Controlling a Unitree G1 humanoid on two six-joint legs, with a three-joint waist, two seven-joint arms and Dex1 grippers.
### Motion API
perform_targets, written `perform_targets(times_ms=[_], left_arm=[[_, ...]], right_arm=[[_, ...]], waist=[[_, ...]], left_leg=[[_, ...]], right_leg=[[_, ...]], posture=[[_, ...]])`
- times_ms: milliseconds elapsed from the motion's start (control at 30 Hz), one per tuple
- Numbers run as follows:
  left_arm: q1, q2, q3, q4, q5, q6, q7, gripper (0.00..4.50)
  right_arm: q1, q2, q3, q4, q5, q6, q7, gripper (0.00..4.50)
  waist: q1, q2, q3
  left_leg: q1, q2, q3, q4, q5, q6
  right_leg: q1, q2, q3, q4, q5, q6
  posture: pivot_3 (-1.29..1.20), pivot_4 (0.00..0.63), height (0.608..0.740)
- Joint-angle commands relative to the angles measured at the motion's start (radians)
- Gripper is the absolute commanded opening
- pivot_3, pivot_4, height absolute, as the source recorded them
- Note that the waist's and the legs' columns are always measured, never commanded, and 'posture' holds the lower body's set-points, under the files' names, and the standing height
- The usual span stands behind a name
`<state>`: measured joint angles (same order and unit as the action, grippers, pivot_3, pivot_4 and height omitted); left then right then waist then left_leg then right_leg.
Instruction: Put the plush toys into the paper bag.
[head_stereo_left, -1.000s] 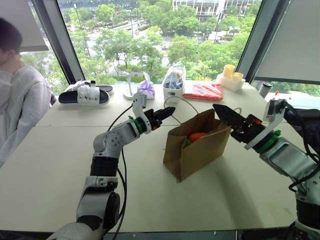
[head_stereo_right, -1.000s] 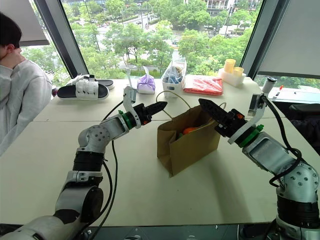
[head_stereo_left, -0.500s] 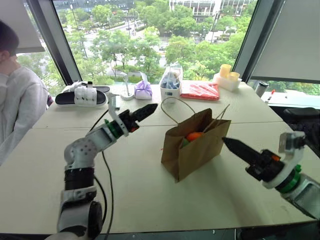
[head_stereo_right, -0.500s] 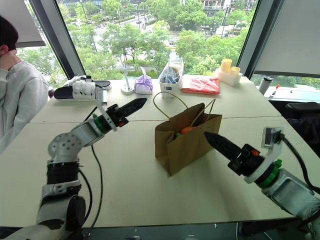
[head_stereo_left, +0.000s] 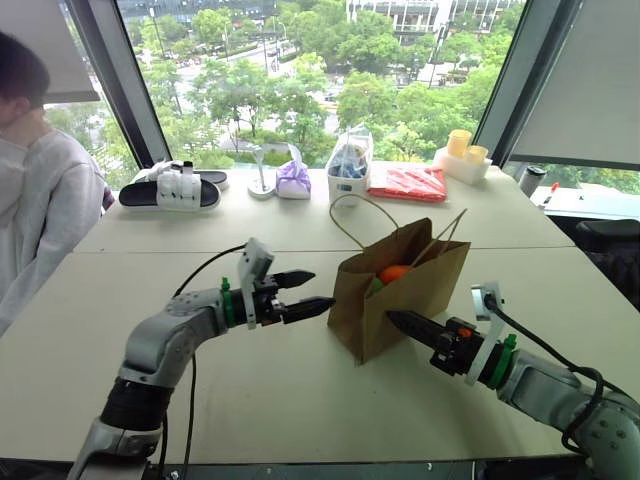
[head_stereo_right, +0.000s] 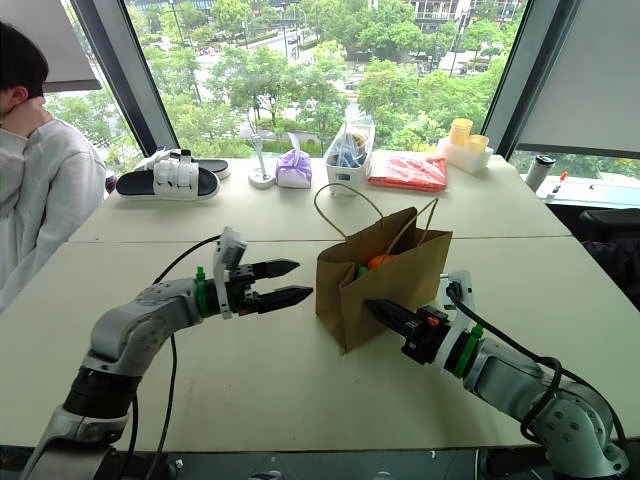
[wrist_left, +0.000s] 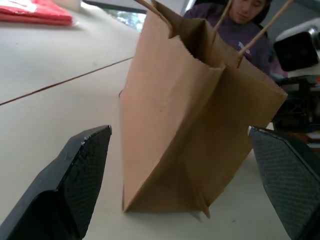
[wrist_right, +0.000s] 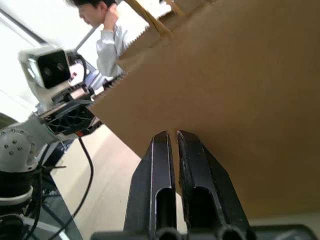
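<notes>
A brown paper bag (head_stereo_left: 400, 285) stands upright and open near the middle of the pale worktop (head_stereo_left: 300, 385), its thin twine handles rising above the rim. Inside it, the orange plush toy (head_stereo_left: 394, 272) peeks over the edge, and a sliver of the green plush toy (head_stereo_left: 373, 285) shows just to its left. The left claw (head_stereo_left: 310, 295) hovers just left of the bag, pointing toward its side, with its two black fingers spread wide and nothing between them; from the left wrist view the bag sits in the gap between the two fingers (wrist_left: 82, 175) without touching them. The right claw (head_stereo_left: 395, 320) reaches in from the near right, its fingers pressed together and empty, with the tip close against the bag's near face; whether it actually touches the paper cannot be told. Along the far edge of the worktop lie a black-and-white sandal (head_stereo_left: 170, 190), a purple cloth bundle (head_stereo_left: 293, 180), a clear plastic bag of blue items (head_stereo_left: 348, 162), a flat red packet (head_stereo_left: 405, 183) and some yellow cups (head_stereo_left: 460, 148) on a white tray. A person in a grey top (head_stereo_left: 40, 200) sits at the far left by the window.
</notes>
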<state>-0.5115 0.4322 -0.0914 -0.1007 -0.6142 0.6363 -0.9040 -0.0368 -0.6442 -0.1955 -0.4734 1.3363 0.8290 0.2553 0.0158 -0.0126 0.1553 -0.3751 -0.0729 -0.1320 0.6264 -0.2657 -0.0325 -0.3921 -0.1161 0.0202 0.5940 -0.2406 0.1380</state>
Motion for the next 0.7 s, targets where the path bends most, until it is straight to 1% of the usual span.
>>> perform_targets(times_ms=[33,167,300,367,467,667,700], left_arm=[[-0.031,-0.029,-0.052,0.004,0.034,-0.056,-0.050,4.50],[-0.041,-0.064,-0.089,-0.003,0.038,-0.057,-0.073,4.50],[-0.045,-0.091,-0.130,0.018,0.079,-0.085,-0.083,4.50],[-0.055,-0.119,-0.156,0.056,0.133,-0.113,-0.047,4.50],[-0.071,-0.152,-0.164,0.100,0.195,-0.153,0.001,4.50],[-0.074,-0.195,-0.165,0.138,0.237,-0.189,0.023,4.50],[-0.074,-0.200,-0.164,0.145,0.241,-0.194,0.025,3.97]], right_arm=[[-0.029,0.019,0.001,0.001,-0.028,-0.009,0.003,0.12],[-0.052,0.045,0.007,0.022,-0.063,-0.007,-0.012,0.12],[-0.092,0.084,0.050,0.034,-0.110,-0.009,-0.016,0.12],[-0.106,0.112,0.055,0.031,-0.105,-0.008,-0.019,0.12],[-0.104,0.128,0.034,0.021,-0.082,-0.002,-0.020,0.12],[-0.105,0.125,0.002,0.021,-0.053,0.006,-0.010,0.12],[-0.105,0.127,-0.009,0.017,-0.034,0.006,-0.005,0.00]], waist=[[-0.003,0.000,0.000],[-0.005,0.000,0.000],[-0.005,0.000,0.000],[-0.003,0.000,0.000],[-0.001,0.000,0.000],[-0.004,0.000,0.000],[-0.004,0.000,0.000]], left_leg=[[0.000,0.000,0.000,0.000,0.000,0.000],[0.001,0.001,0.000,0.000,0.000,0.000],[0.001,0.001,0.000,0.000,0.000,0.000],[0.001,0.000,0.000,0.000,0.000,0.000],[0.001,0.000,-0.001,0.001,0.000,0.000],[0.001,0.000,-0.001,0.000,0.000,0.000],[0.001,0.000,-0.001,0.000,0.000,0.000]], right_leg=[[0.000,0.000,0.000,0.000,0.000,0.000],[-0.001,0.000,0.000,0.001,0.001,0.002],[-0.001,0.001,0.000,0.001,0.002,0.003],[-0.001,0.001,0.000,0.001,0.002,0.004],[0.000,0.001,-0.001,0.001,0.002,0.004],[0.000,0.001,-0.001,0.001,0.002,0.004],[0.000,0.001,-0.001,0.001,0.002,0.004]], posture=[[0.00,0.150,0.740],[0.00,0.150,0.740],[0.00,0.150,0.740],[0.00,0.150,0.740],[0.00,0.150,0.740],[0.00,0.150,0.740],[0.00,0.150,0.740]])
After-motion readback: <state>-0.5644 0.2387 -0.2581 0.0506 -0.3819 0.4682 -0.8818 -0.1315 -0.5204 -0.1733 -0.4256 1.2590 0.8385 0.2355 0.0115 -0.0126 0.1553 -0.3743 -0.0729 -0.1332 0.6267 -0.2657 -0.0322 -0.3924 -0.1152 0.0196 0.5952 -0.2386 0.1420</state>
